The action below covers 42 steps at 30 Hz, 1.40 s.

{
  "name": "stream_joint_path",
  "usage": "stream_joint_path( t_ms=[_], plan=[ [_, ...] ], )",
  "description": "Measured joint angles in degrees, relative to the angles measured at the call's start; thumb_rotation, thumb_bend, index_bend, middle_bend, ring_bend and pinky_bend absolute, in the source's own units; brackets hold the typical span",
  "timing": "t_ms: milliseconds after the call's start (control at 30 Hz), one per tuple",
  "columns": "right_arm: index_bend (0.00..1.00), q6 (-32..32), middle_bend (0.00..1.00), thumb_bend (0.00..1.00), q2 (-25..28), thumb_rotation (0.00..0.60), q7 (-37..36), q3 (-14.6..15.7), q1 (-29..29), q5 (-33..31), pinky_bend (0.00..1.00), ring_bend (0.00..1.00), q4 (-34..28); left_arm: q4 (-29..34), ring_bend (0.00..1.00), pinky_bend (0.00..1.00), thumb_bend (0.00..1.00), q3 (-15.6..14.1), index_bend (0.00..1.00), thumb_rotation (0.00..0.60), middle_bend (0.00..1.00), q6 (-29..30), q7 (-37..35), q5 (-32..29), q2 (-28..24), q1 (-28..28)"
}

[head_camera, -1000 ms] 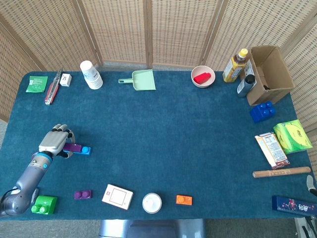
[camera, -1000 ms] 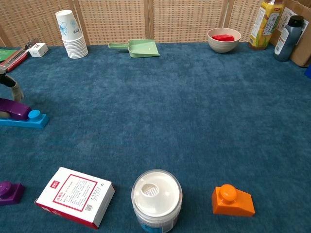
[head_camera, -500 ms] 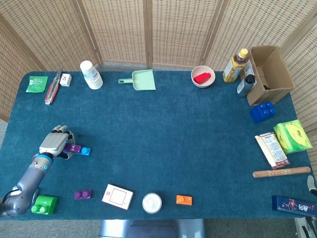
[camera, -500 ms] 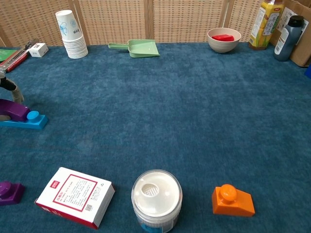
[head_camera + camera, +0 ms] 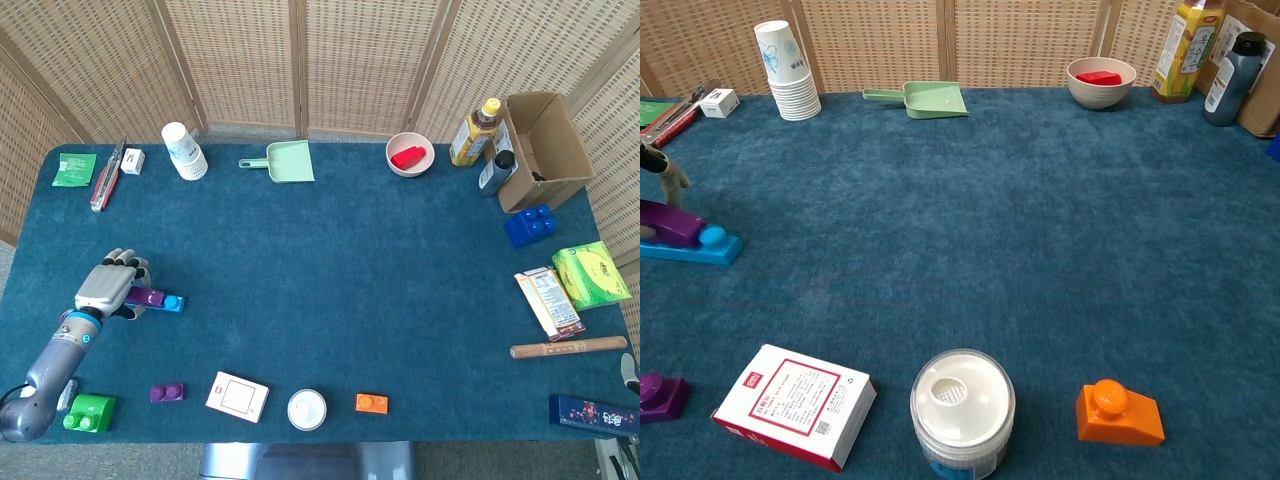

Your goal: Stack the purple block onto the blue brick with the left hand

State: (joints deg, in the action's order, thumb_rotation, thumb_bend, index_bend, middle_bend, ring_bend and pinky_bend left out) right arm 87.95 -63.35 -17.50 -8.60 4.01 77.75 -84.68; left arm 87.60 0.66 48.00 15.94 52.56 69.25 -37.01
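A purple block lies on top of a flat blue brick near the table's left edge. In the chest view the same purple block sits on the blue brick, whose round stud shows at its right end. My left hand hovers over the block's left end, fingers half open and curved down around it. One fingertip shows raised clear of the block in the chest view; the thumb tip shows too, and the rest of the hand is outside that frame. The right hand is partly visible at the right edge of the head view.
A second small purple brick and a green brick lie near the front left. A white card box, a white-lidded jar and an orange brick line the front edge. Paper cups and a green dustpan stand at the back.
My left hand has opened slightly and its finger has risen away from the purple block. The block and the blue brick stay together in place.
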Motion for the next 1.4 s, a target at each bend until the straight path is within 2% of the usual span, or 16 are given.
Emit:
stream_joint_path(
  t_ms=[133, 267, 500, 600, 667, 767, 833, 1000, 1167, 1267, 1400],
  plan=[
    [0.03, 0.03, 0.10, 0.41, 0.01, 0.600, -0.08, 0.06, 0.10, 0.00, 0.07, 0.00, -0.07, -0.15, 0.00, 0.00, 0.37, -0.03, 0.27, 0.590, 0.17, -0.63, 0.08, 0.04, 0.14, -0.06],
    [0.03, 0.09, 0.10, 0.41, 0.10, 0.600, -0.08, 0.04, 0.15, 0.00, 0.07, 0.00, -0.20, -0.10, 0.00, 0.00, 0.37, 0.17, 0.20, 0.548, 0.15, -0.68, -0.28, 0.63, -0.02, 0.00],
    [0.03, 0.06, 0.10, 0.41, 0.20, 0.600, 0.28, 0.00, 0.14, -0.07, 0.07, 0.00, -0.66, 2.15, 0.00, 0.00, 0.37, 0.72, 0.15, 0.482, 0.10, 1.10, -2.40, 3.31, -3.03, 1.14],
    [0.03, -0.43, 0.10, 0.41, -0.08, 0.600, 0.54, 0.12, -0.10, -0.02, 0.07, 0.00, -0.70, 3.00, 0.00, 0.00, 0.37, 0.98, 0.14, 0.399, 0.10, 2.69, -5.13, 5.09, -4.14, 2.51],
    [0.03, -0.64, 0.10, 0.41, -0.29, 0.600, 0.84, 0.18, -0.40, 0.28, 0.07, 0.00, -0.83, 3.12, 0.00, 0.00, 0.37, 1.22, 0.14, 0.295, 0.09, 3.57, -8.16, 6.57, -4.25, 3.56],
    [0.03, -0.71, 0.10, 0.41, -0.55, 0.600, 1.33, 0.23, -0.70, 0.65, 0.07, 0.00, -1.17, 2.70, 0.00, 0.00, 0.35, 1.44, 0.14, 0.169, 0.08, 4.22, -13.17, 9.15, -4.17, 4.93],
    [0.03, -0.72, 0.10, 0.41, -0.70, 0.600, 1.75, 0.31, -0.80, 0.80, 0.07, 0.00, -1.48, 1.97, 0.00, 0.00, 0.33, 1.58, 0.14, 0.133, 0.07, 4.05, -16.06, 10.34, -3.95, 5.53],
    [0.03, -0.42, 0.10, 0.41, -0.87, 0.600, 2.55, 0.51, -0.70, 0.89, 0.07, 0.00, -2.16, -2.62, 0.00, 0.00, 0.30, 2.42, 0.14, 0.122, 0.06, 2.60, -21.80, 11.96, -1.55, 6.15],
    [0.03, 0.02, 0.10, 0.41, -0.67, 0.600, 3.22, 0.56, -0.49, 0.89, 0.07, 0.00, -2.85, -7.48, 0.00, 0.00, 0.30, 3.58, 0.16, 0.045, 0.06, 1.52, -28.38, 14.44, 2.21, 6.25],
    [0.03, 0.22, 0.10, 0.41, -0.41, 0.600, 3.57, 0.57, -0.41, 0.92, 0.07, 0.00, -3.31, -10.28, 0.00, 0.00, 0.29, 3.90, 0.16, 0.018, 0.06, 0.66, -30.27, 16.10, 4.35, 5.99],
    [0.03, 0.56, 0.10, 0.41, -0.12, 0.600, 3.96, 0.53, -0.30, 0.97, 0.07, 0.00, -3.80, -12.90, 0.00, 0.00, 0.29, 4.11, 0.16, 0.012, 0.06, -0.97, -31.06, 17.09, 6.36, 5.20]
  ],
)
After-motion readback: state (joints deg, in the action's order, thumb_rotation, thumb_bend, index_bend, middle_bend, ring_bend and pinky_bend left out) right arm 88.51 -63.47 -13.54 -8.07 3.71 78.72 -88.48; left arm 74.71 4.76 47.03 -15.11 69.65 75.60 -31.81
